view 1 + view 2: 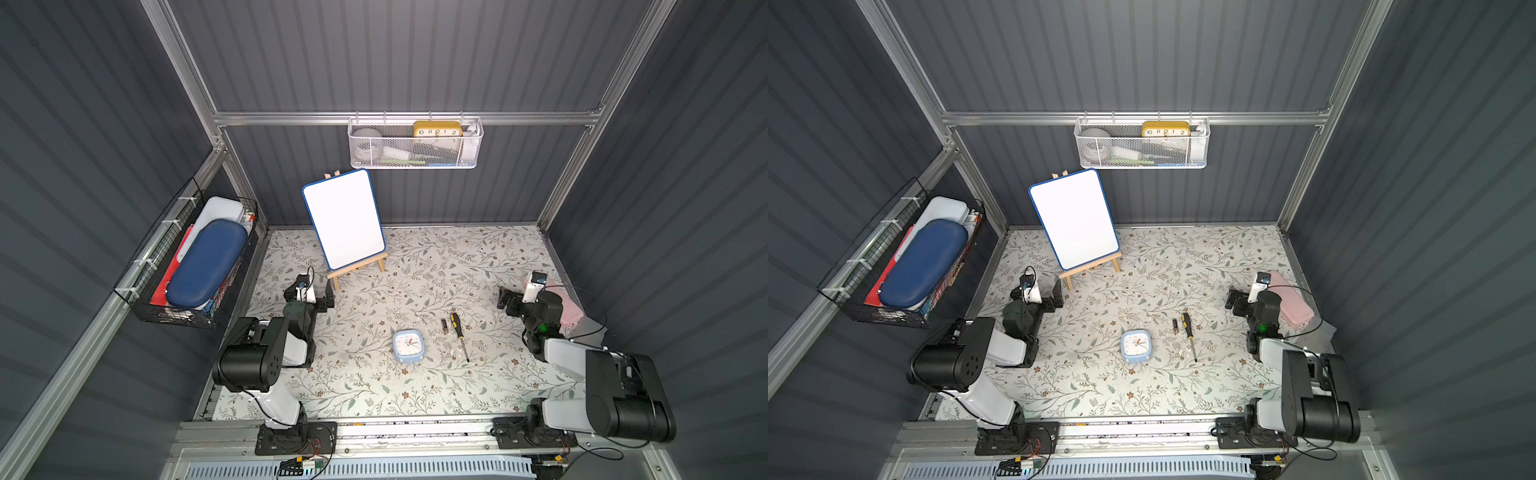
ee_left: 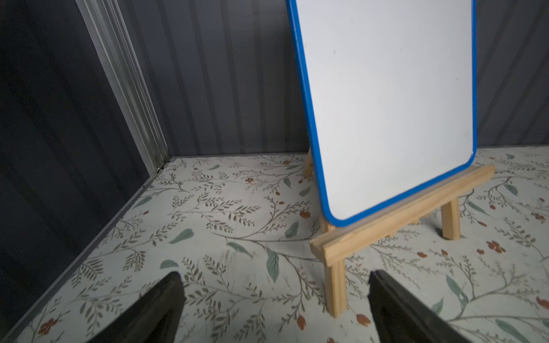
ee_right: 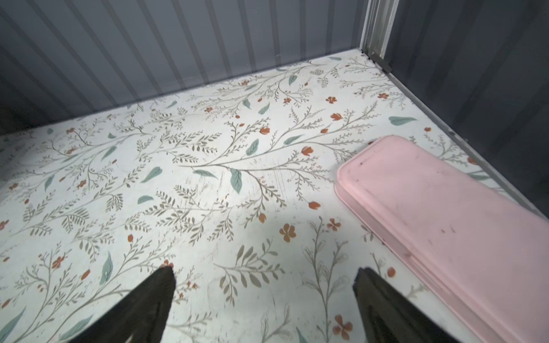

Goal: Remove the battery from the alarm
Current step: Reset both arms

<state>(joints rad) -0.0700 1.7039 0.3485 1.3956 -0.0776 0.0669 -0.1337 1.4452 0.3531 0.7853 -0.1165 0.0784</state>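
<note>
We find the alarm (image 1: 408, 346) lying dial-up on the floral table (image 1: 374, 395), between the two arms and toward their bases from both grippers. The battery (image 1: 444, 325) lies outside the alarm, just beside it on the right-arm side, with the screwdriver (image 1: 459, 336) close alongside; battery and screwdriver appear not to touch, though the gap is slight. The battery's long axis runs roughly from the arm bases toward the back wall, nearly parallel to the screwdriver handle.

The left gripper (image 2: 274, 300) has its jaws apart and holds nothing; ahead of it stands the whiteboard (image 2: 386, 104) on its easel (image 2: 401, 213). The right gripper (image 3: 264, 297) likewise has its jaws apart and empty, with the pink case (image 3: 445, 213) just beside it. Neither wrist view shows alarm or battery.

We judge the right gripper somewhat nearer to the battery, and the two about equally far from the alarm. Since the battery already lies free, we judge the removal likely complete.

Count: one blue alarm, one battery, one screwdriver, one yellow clock (image 1: 437, 129) in the wall basket (image 1: 415, 156), two grippers.
</note>
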